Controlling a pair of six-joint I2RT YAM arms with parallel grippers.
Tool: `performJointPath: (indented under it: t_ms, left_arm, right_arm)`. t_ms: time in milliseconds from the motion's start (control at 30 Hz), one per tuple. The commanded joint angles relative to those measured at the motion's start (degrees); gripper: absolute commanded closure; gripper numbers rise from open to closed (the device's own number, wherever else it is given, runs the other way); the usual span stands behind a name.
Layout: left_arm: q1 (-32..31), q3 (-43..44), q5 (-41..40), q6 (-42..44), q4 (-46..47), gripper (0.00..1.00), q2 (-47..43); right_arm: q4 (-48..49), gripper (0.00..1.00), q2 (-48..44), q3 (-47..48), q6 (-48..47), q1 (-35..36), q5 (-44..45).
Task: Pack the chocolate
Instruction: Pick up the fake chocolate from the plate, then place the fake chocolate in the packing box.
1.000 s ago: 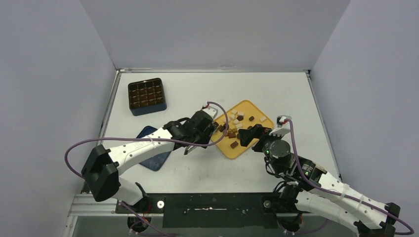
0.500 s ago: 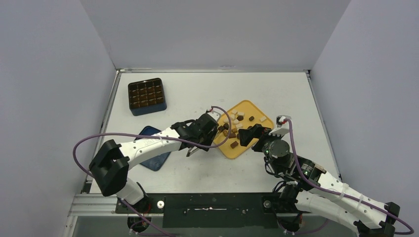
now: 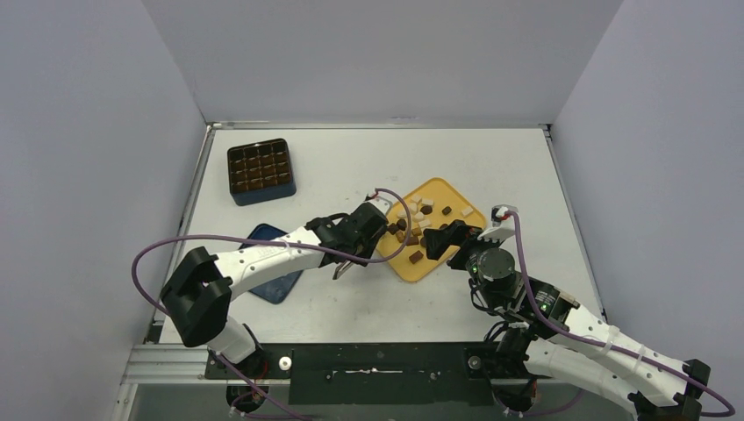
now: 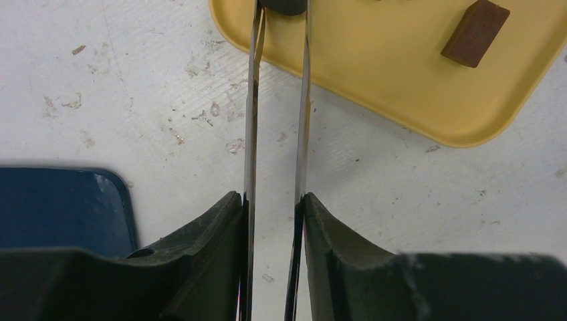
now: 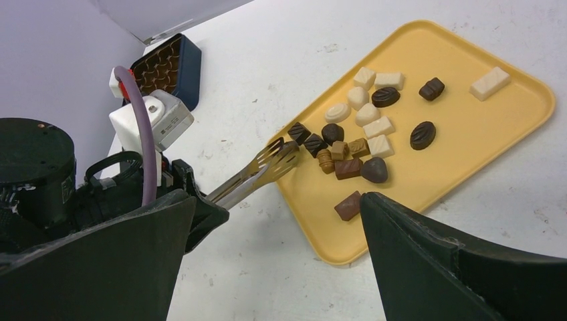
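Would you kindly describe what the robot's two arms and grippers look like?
Both the left arm and right arm have white links and black joints, each trailing a purple cable. The left gripper and right gripper have chunky matte-black fingers. A small green light glows at the right wrist.

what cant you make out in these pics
Right wrist view: the tips of the tongs reach the chocolate pile; whether they grip a piece is too small to tell.
Left wrist view: the top edge cuts off those tips and a dark piece between them.
Top view: the box cells are too small to tell filled from empty; the right claw hides part of the tray.
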Motion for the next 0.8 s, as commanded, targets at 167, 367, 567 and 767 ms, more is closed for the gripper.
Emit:
performJointPath:
  t_ms: [167,367,567,767]
  left_arm:
    - [-0.3,3.4,-4.3,0.0,0.5,0.72,-6.8]
    - [1.5,9.4,-9.0,2.6,-4.2,0.73,-6.7]
    - [12.0,13.8,-6.8,5.3,-4.7,0.75,-6.3]
    - [23.5,16.3,-4.4,5.5,-6.3,0.75,-5.2]
  right_arm:
    - [2.0,0.0,0.0,-0.3,1.0,0.3,-0.3]
    - [3.2,0.0,0.6,-0.9,1.4,0.3,-1.6]
    - [3.5,0.0,2.2,-0.7,1.7,0.3,-2.9]
    - [3.9,0.0,2.0,-1.1,1.9,0.3,-3.7]
